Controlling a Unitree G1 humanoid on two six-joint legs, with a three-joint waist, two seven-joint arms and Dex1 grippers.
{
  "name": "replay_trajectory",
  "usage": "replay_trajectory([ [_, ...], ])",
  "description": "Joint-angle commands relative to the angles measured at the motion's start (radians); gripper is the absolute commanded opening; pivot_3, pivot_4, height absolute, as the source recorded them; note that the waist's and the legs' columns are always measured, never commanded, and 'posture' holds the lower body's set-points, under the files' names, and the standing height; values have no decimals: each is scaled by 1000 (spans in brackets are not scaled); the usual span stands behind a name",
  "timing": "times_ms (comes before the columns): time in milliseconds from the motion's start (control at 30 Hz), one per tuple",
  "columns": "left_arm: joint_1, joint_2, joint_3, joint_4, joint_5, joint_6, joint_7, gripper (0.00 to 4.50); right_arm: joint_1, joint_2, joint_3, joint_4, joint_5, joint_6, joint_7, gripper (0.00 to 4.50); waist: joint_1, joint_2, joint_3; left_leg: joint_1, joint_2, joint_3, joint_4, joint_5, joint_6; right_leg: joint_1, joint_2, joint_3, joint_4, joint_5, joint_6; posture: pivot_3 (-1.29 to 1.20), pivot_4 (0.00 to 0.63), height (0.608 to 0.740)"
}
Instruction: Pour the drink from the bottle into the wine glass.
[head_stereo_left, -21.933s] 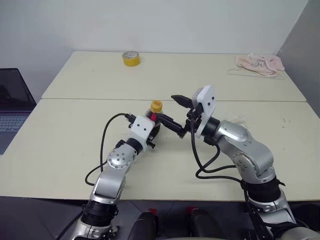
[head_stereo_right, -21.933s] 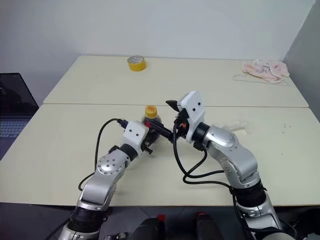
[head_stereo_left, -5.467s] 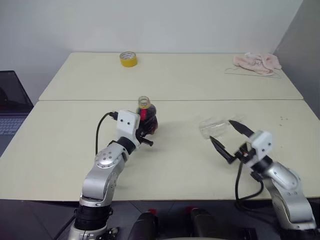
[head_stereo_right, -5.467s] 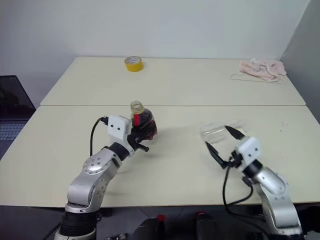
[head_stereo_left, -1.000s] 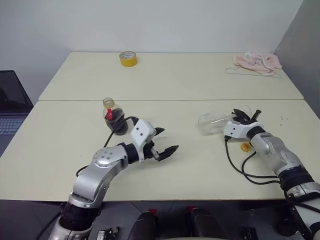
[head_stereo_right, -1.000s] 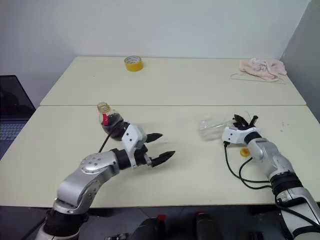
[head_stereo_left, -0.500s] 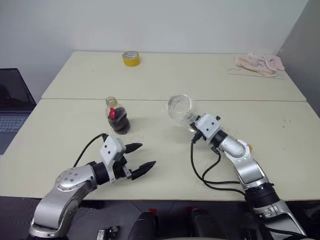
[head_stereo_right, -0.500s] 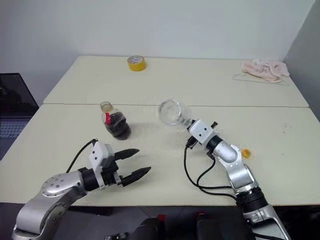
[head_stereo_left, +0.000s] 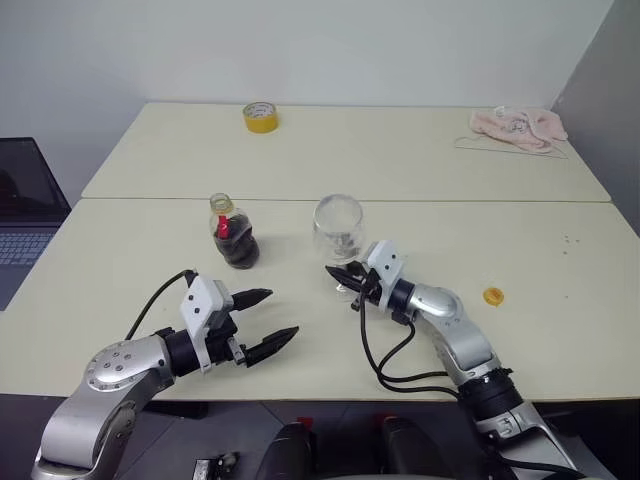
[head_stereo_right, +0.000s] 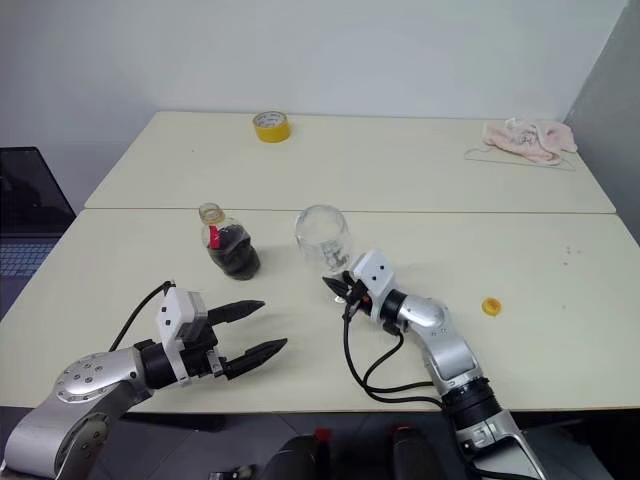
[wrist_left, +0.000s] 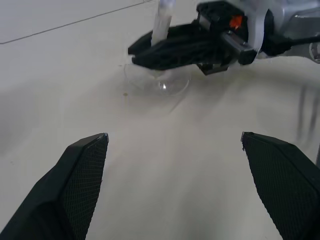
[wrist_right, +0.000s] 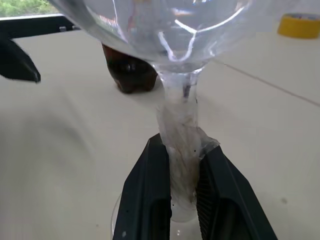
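The wine glass (head_stereo_left: 338, 224) stands upright at the middle of the near table, its foot (wrist_left: 157, 83) on or just above the tabletop. My right gripper (head_stereo_left: 346, 275) is shut on its stem (wrist_right: 180, 145), with a finger (wrist_right: 149, 200) on either side. The bottle (head_stereo_left: 235, 240) stands uncapped a little to the glass's left, the dark drink (head_stereo_right: 236, 256) filling its lower body. Its yellow cap (head_stereo_left: 492, 295) lies on the table to the right. My left gripper (head_stereo_left: 282, 312) hovers open and holding nothing, nearer the front edge, below the bottle.
A yellow tape roll (head_stereo_left: 260, 117) and a pink cloth (head_stereo_left: 518, 127) lie on the far table. A laptop (head_stereo_left: 25, 215) sits off the left edge. A seam (head_stereo_left: 500, 201) runs between the two tables. Cables trail from both wrists.
My right gripper has carried the glass from the right side toward the middle and turned it from lying over to upright. My left gripper, now open, has drawn back from the bottle.
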Motion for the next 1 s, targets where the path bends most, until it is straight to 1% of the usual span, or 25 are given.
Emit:
replay_trajectory([
  [33,-6,3,-7,-41,8,-29,2,4500,-18,20,6,28,-17,-64,1,343,0,0,0,0,0,0,0,0,0,0,0,0,0,0,0,0,150,740],
  [167,-23,3,-25,-24,27,-59,-4,4500,-19,27,-2,74,-23,-112,5,342,0,0,0,0,0,0,0,0,0,0,0,0,0,0,0,0,150,740],
  [400,-32,-3,-38,10,33,-91,-18,4500,-13,18,-3,107,-25,-136,20,342,0,0,0,0,0,0,0,0,0,0,0,0,0,0,0,0,150,740],
  [467,-36,-4,-43,18,37,-100,-22,4500,-9,16,-6,108,-21,-136,24,1080,0,0,0,0,0,0,0,0,0,0,0,0,0,0,0,0,150,740],
  [567,-39,-6,-51,28,44,-113,-27,4500,-4,13,-9,105,-16,-134,32,1972,0,0,0,0,0,0,0,0,0,0,0,0,0,0,0,0,150,740],
  [600,-39,-7,-52,31,45,-116,-28,4500,-3,12,-9,103,-16,-134,33,2390,0,0,0,0,0,0,0,0,0,0,0,0,0,0,0,0,150,740],
  [800,-43,-10,-63,41,57,-130,-26,4500,11,2,-16,73,-12,-124,32,4458,0,0,0,0,0,0,0,0,0,0,0,0,0,0,0,0,150,740],
  [1000,-51,-24,-69,41,64,-117,3,4500,66,-46,-37,-32,12,-75,35,4458,2,0,0,0,0,0,0,0,0,0,0,0,0,0,0,0,150,740],
])
